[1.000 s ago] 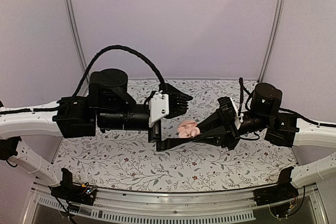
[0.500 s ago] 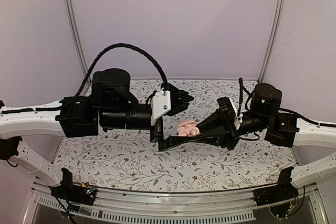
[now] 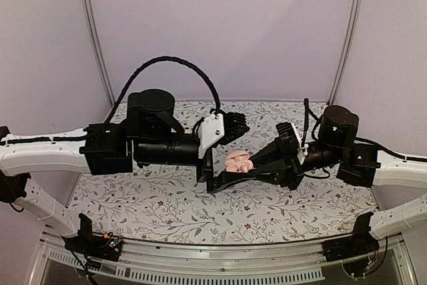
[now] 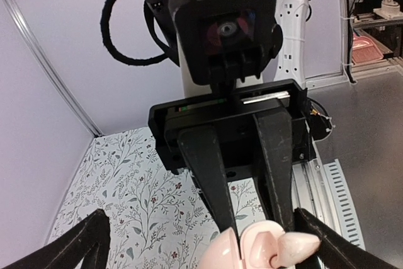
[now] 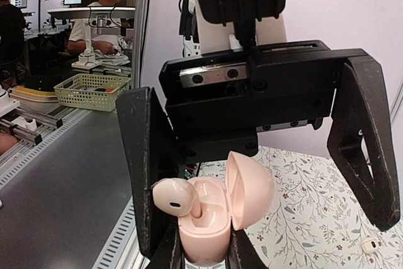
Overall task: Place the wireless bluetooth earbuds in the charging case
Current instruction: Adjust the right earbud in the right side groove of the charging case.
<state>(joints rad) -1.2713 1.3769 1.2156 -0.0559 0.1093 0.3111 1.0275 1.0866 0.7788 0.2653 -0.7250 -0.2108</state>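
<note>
Floral table [image 3: 147, 205]; case [image 5: 211, 215] in right hand [image 5: 206, 249]

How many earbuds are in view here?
2. One earbud sticks out of the open charging case; a second earbud lies on the table, far right in the right wrist view. More may be hidden.

Gap of the spread black left end effector [image 4: 211, 250]: taken by the open pale pink clamshell charging case [image 5: 201, 225].
Case's base: blocked by the clamped black right end effector [image 5: 204, 253].
Beneath both: free air above the floral-patterned surface [image 3: 153, 198].
</note>
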